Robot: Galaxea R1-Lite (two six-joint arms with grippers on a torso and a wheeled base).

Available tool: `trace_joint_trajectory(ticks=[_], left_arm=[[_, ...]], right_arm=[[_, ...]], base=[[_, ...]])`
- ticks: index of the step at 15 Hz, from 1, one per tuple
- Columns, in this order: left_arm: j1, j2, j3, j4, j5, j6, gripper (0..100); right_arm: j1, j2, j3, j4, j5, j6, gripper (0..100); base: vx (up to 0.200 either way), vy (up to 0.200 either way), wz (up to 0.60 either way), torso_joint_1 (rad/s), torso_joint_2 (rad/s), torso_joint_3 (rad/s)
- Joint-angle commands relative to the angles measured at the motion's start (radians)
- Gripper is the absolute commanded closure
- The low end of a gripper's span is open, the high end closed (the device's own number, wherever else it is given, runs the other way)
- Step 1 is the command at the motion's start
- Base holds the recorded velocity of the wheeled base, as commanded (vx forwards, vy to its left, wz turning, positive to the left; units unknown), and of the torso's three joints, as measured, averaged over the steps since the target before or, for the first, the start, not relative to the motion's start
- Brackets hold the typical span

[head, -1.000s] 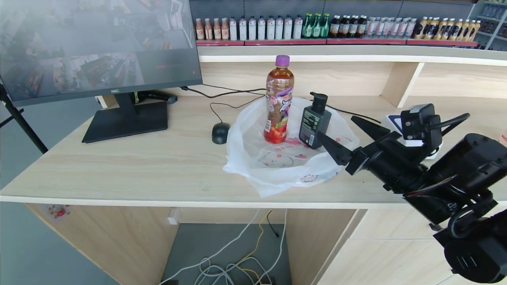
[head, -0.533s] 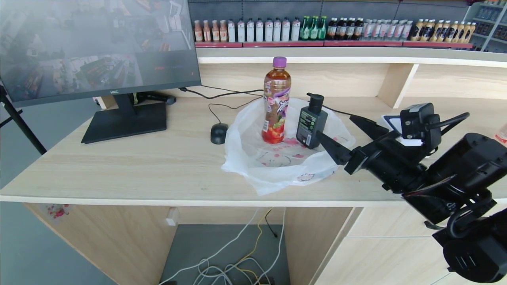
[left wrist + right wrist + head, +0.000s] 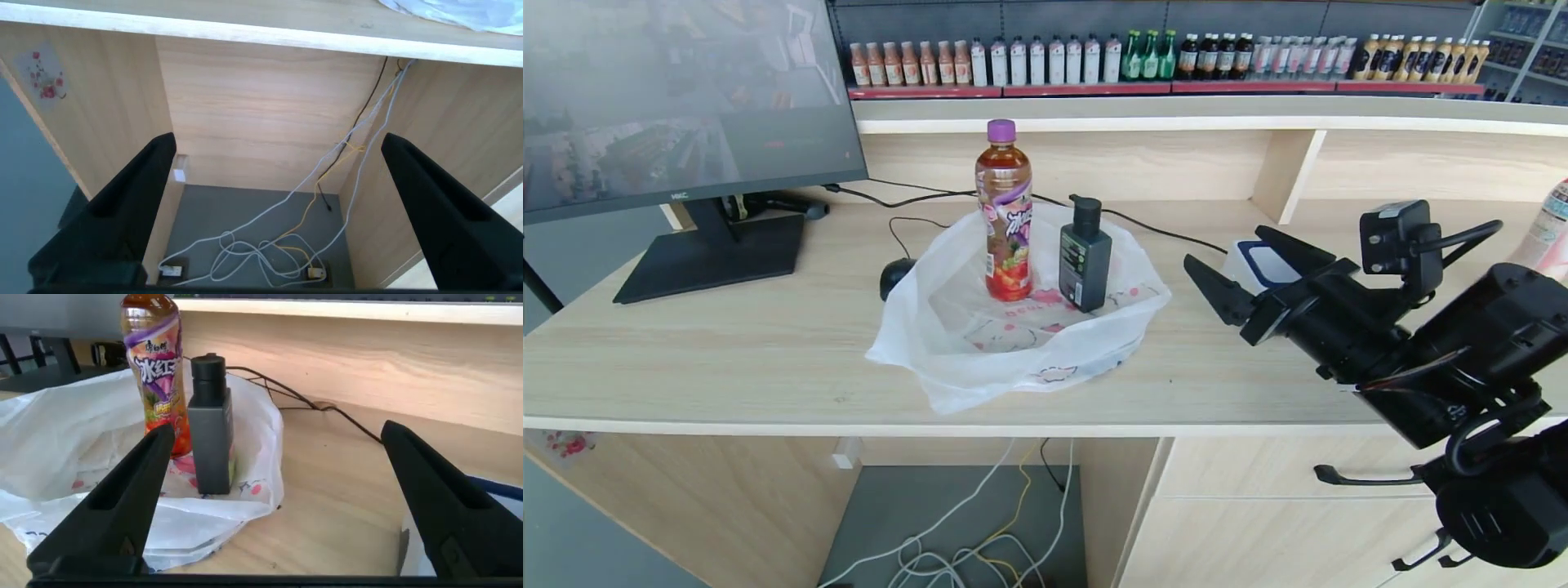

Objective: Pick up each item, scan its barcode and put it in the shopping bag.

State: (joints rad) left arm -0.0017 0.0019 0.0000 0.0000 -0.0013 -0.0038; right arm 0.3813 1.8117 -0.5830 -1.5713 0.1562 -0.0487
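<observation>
A tea bottle with a purple cap [image 3: 1005, 212] [image 3: 155, 367] and a dark pump bottle [image 3: 1084, 257] [image 3: 212, 429] stand upright side by side on the spread-open white shopping bag [image 3: 1013, 343] [image 3: 73, 449] on the counter. My right gripper [image 3: 1229, 253] [image 3: 278, 429] hangs open and empty above the counter, to the right of the bag and pointing towards it. Just behind it lies a white scanner box with a blue face [image 3: 1262, 263] [image 3: 490, 527]. My left gripper [image 3: 278, 143] is open and empty below the counter's front edge, facing the knee space.
A monitor [image 3: 678, 90] stands at the back left, a black mouse [image 3: 894, 276] beside the bag, with cables running behind. Another bottle [image 3: 1547, 229] shows at the far right. A raised ledge [image 3: 1176, 122] backs the counter. Loose cables [image 3: 270, 245] lie under the desk.
The head camera has swung right, shifting the whole picture left. The right gripper, still open, now stands farther from the bag and the pump bottle than before.
</observation>
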Motion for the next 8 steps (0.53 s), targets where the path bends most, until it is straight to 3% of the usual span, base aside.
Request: trace_joint_trajectory(ticks=[1,4,8], left_arm=[[0.0,0.0,0.0,0.0,0.001,-0.001,0],[0.0,0.0,0.0,0.0,0.001,-0.001,0],[0.0,0.0,0.0,0.0,0.0,-0.001,0]], right_arm=[[0.001,0.0,0.011,0.0,-0.001,-0.005,0],[0.004,0.006,0.006,0.0,-0.069,-0.017,0],[0.002,0.009,0.002,0.0,-0.073,-0.006,0]], base=[[0.0,-0.2,0.0,0.007,0.0,-0.002],[0.0,-0.2,0.0,-0.001,0.0,0.002],[0.0,-0.2,0.0,0.002,0.0,0.004]])
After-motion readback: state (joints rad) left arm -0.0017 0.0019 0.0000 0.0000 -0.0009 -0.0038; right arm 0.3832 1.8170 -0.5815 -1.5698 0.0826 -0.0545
